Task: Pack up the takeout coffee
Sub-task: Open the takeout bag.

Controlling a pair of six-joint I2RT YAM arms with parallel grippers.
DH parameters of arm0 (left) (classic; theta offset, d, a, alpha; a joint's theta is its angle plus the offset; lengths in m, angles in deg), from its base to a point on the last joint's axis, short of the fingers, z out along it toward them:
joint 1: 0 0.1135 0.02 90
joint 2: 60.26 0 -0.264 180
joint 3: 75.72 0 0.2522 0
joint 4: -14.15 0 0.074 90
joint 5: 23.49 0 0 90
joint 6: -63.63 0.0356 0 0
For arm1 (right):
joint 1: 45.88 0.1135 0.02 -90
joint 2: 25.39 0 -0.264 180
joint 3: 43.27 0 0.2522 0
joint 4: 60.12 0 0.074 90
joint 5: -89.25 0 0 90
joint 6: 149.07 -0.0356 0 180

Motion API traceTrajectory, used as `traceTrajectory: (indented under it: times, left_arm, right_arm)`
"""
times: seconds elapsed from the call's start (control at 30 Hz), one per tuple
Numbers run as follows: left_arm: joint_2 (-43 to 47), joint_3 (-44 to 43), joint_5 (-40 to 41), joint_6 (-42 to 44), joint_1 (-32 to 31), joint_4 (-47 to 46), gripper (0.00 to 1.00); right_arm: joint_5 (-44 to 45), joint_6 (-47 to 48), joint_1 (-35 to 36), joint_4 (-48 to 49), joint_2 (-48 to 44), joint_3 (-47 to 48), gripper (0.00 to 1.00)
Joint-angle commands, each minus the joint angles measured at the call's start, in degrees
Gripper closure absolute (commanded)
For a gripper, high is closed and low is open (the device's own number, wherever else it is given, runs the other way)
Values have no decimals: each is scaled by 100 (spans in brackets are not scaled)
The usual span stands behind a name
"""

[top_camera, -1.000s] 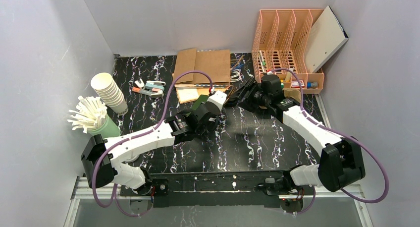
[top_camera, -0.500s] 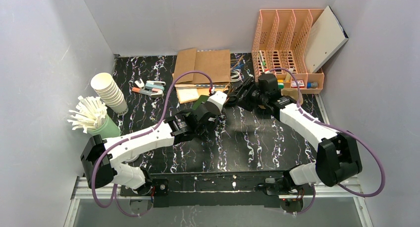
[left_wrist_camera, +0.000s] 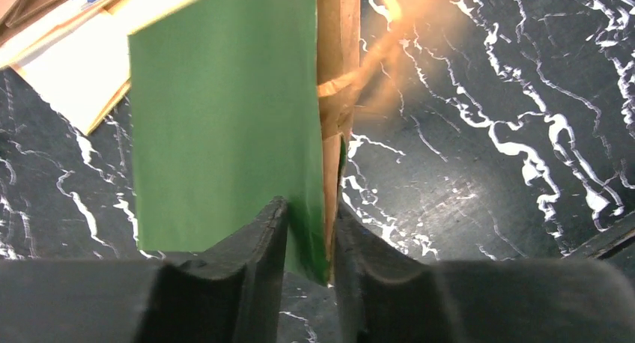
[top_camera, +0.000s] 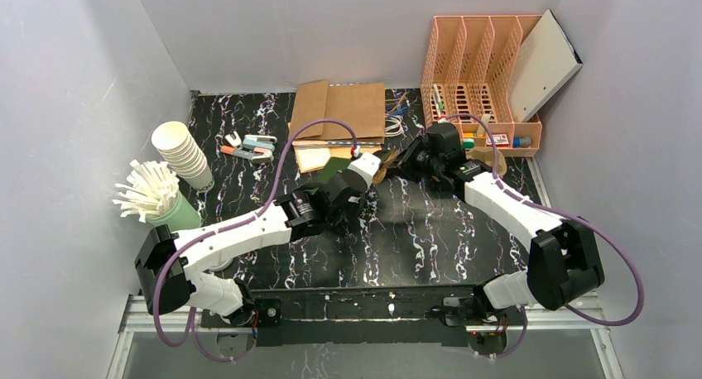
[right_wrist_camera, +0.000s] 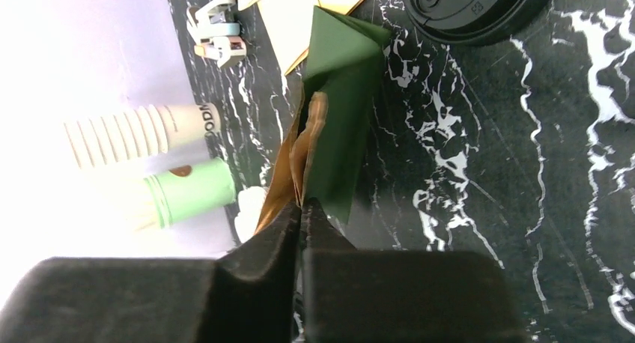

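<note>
The right tool (right_wrist_camera: 302, 208), open 1 second ago, has clenched onto the brown handle of the green-and-brown paper bag (left_wrist_camera: 225, 118), just in front of the flat brown cardboard stack (top_camera: 343, 106). The left tool (left_wrist_camera: 311, 208) straddles an edge of the bag and pinches it. With 2 tools on it, the bag looks ready to be pulled open.

One green paper bag (left_wrist_camera: 225, 126), one black lid (right_wrist_camera: 475, 10), one cup stack (top_camera: 184, 154) (cups uncounted), one orange rack (top_camera: 454, 60).
</note>
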Motion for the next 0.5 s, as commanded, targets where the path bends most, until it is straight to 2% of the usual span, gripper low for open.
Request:
traceTrajectory:
  times: [0.0,0.07,0.27,0.47]
  left_arm:
    - [195,-47,-127,-77,4,183,62]
    - [342,-179,-306,-123,4,355,44]
    - [825,-850,-925,-86,4,944,20]
    - [575,-1793,-944,119,4,1356,16]
  right_arm:
    - [205,-17,39,-39,-109,239,99]
    - [220,-10,36,-71,-100,253,99]
    - [49,-12,72,-3,-74,288,99]
    - [237,132,263,-68,-160,421,99]
